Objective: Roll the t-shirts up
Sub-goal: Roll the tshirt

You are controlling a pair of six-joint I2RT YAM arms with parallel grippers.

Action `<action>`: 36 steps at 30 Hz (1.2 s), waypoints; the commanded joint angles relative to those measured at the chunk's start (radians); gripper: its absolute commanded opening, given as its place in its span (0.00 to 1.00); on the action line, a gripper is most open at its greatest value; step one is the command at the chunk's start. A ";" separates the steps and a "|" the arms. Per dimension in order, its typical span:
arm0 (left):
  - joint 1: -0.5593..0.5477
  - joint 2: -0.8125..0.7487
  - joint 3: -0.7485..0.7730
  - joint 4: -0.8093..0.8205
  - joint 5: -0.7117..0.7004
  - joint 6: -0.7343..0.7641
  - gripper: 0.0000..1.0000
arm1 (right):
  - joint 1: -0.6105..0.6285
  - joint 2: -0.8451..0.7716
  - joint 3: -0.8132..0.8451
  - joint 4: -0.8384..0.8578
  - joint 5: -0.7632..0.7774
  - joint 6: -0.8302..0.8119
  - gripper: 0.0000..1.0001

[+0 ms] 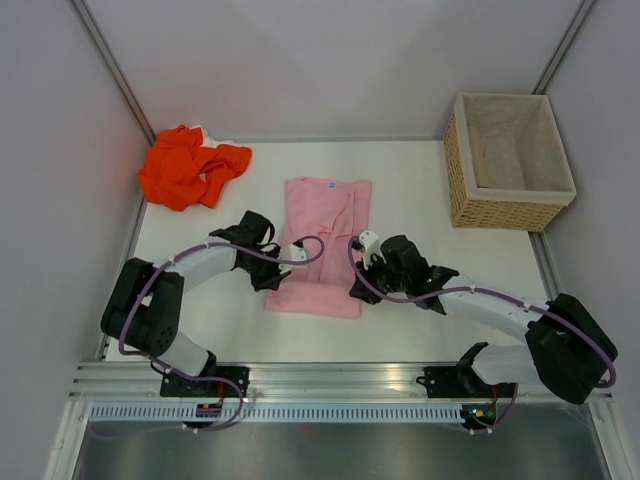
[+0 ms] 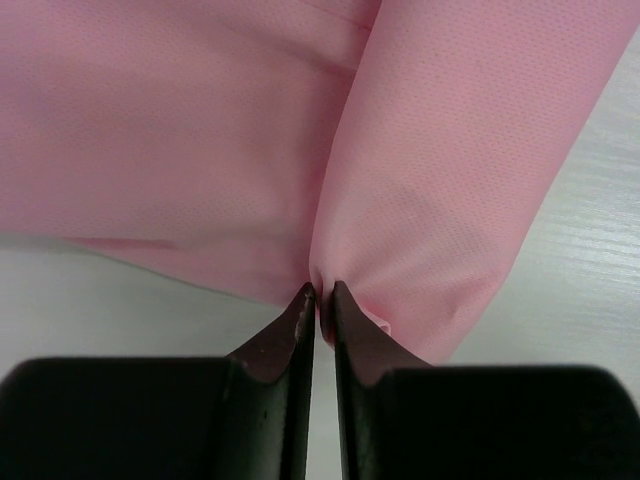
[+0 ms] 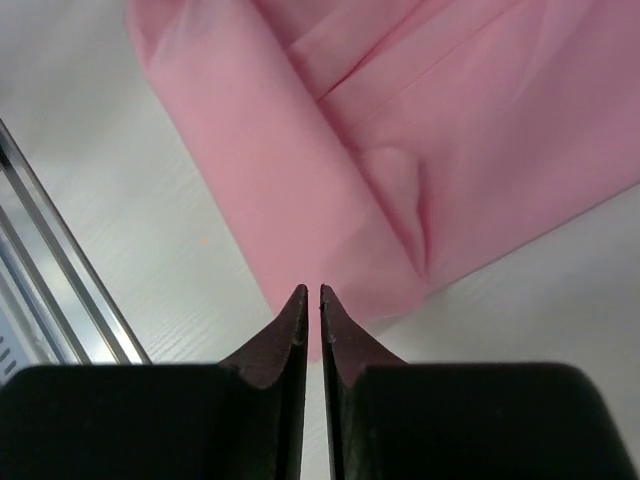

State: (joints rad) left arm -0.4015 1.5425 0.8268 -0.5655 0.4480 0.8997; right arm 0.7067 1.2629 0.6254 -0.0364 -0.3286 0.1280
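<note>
Nearest you, the left pincer [image 2: 320, 296] stands at a narrow slit with a fold of the light pink cloth t-shirt [image 1: 327, 215] at its tips. The right pincer [image 3: 311, 292] is just as narrow at the shirt's near edge (you cannot tell whether either truly grips). That shirt lies folded into a long strip mid-table, between the two arms. Expect it to be light, limp and a little slick. I would pinch both near corners, low at the hem, so the layers roll together.

Farther off, a crumpled bright orange t-shirt [image 1: 190, 165] sits at the far left of the white table [image 1: 420, 200]. The woven wicker basket [image 1: 505, 212] is far right. Count two shirts and one basket.
</note>
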 commanded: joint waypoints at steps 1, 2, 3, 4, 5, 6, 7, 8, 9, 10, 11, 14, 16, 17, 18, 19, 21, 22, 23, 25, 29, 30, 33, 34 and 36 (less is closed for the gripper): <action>-0.003 -0.039 -0.009 0.042 -0.023 -0.045 0.17 | 0.048 0.065 -0.067 0.190 -0.026 0.163 0.13; -0.003 -0.044 -0.011 0.044 -0.026 -0.047 0.18 | 0.057 0.081 -0.073 0.211 -0.024 0.185 0.11; -0.003 -0.048 -0.011 0.044 -0.032 -0.051 0.19 | 0.057 0.098 -0.084 0.249 -0.017 0.190 0.11; -0.003 -0.050 -0.009 0.044 -0.032 -0.054 0.20 | 0.059 0.134 -0.088 0.263 -0.004 0.193 0.11; -0.003 -0.054 -0.008 0.046 -0.031 -0.059 0.22 | 0.057 0.148 -0.093 0.273 0.017 0.194 0.10; -0.003 -0.059 -0.008 0.046 -0.035 -0.068 0.24 | 0.053 0.164 -0.098 0.294 0.025 0.194 0.09; -0.003 -0.068 -0.011 0.046 -0.038 -0.071 0.26 | 0.048 0.188 -0.108 0.302 0.026 0.194 0.09; -0.005 -0.073 -0.012 0.046 -0.045 -0.071 0.30 | 0.043 0.202 -0.113 0.308 0.026 0.194 0.09; -0.003 -0.079 -0.017 0.052 -0.058 -0.062 0.32 | 0.042 0.214 -0.112 0.305 0.026 0.191 0.09; -0.002 -0.091 -0.034 0.055 -0.064 -0.048 0.33 | 0.039 0.225 -0.110 0.297 0.026 0.193 0.09; 0.001 -0.099 -0.049 0.071 -0.093 -0.018 0.33 | 0.039 0.239 -0.110 0.291 0.025 0.191 0.08; 0.027 -0.127 -0.124 0.171 -0.149 0.065 0.33 | 0.036 0.233 -0.121 0.290 0.028 0.194 0.08; 0.052 -0.133 -0.153 0.240 -0.169 0.085 0.34 | 0.031 0.221 -0.127 0.283 0.037 0.193 0.08; 0.061 -0.134 -0.153 0.251 -0.175 0.088 0.34 | 0.030 0.217 -0.128 0.277 0.040 0.190 0.08; 0.073 -0.136 -0.144 0.256 -0.173 0.090 0.34 | 0.030 0.210 -0.128 0.277 0.040 0.190 0.09; 0.073 -0.139 -0.140 0.260 -0.172 0.093 0.35 | 0.030 0.210 -0.128 0.276 0.036 0.187 0.09; 0.073 -0.157 -0.121 0.263 -0.173 0.090 0.36 | 0.030 0.213 -0.125 0.276 0.026 0.188 0.10; 0.073 -0.165 -0.112 0.262 -0.173 0.087 0.37 | 0.030 0.214 -0.124 0.274 0.019 0.191 0.09; 0.072 -0.174 -0.107 0.262 -0.172 0.081 0.38 | 0.030 0.216 -0.121 0.277 0.016 0.193 0.09; 0.070 -0.235 -0.110 0.262 -0.167 0.097 0.39 | 0.030 0.210 -0.119 0.279 0.014 0.202 0.09; 0.011 -0.431 -0.219 0.262 -0.115 0.198 0.44 | 0.030 0.193 -0.119 0.279 0.019 0.203 0.11; -0.012 -0.521 -0.276 0.260 -0.112 0.205 0.46 | 0.028 0.191 -0.118 0.274 0.020 0.202 0.11; -0.103 -0.709 -0.379 0.262 -0.121 0.211 0.56 | 0.030 0.190 -0.115 0.271 0.020 0.200 0.11; -0.123 -0.746 -0.403 0.262 -0.126 0.214 0.59 | 0.030 0.188 -0.115 0.273 0.020 0.199 0.12; -0.178 -0.832 -0.472 0.236 -0.130 0.258 0.64 | 0.030 0.193 -0.113 0.273 0.019 0.199 0.12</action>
State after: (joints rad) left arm -0.5312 0.7925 0.4282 -0.3065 0.2996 1.0672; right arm 0.7410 1.4765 0.5110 0.2230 -0.3126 0.3199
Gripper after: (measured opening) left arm 0.613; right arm 0.116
